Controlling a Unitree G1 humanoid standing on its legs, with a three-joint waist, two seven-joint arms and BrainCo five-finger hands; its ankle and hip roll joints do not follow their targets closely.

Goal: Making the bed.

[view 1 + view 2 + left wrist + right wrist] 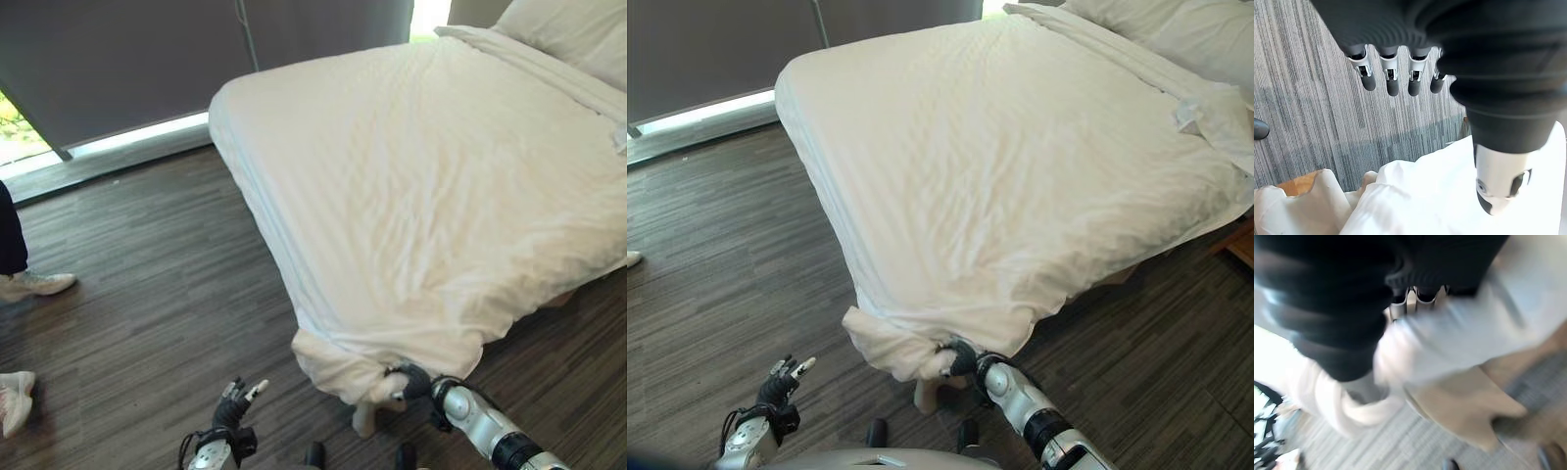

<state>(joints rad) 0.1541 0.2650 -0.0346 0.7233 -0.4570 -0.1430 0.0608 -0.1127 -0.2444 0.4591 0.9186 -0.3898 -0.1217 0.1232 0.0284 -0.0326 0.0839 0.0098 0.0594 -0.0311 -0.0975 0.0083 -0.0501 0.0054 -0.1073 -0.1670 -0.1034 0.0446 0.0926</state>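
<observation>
We have the duvet spread over the bed, its near corner bunched at our right hand, fingers opening at the cloth. Our left hand hangs empty and relaxed over the floor. Next, we judge, we pull that corner square and smooth it.

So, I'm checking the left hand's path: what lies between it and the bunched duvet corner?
Bare wood floor, as the left eye view shows. The left hand hangs apart from the bunched duvet corner, which the right hand is at.
</observation>
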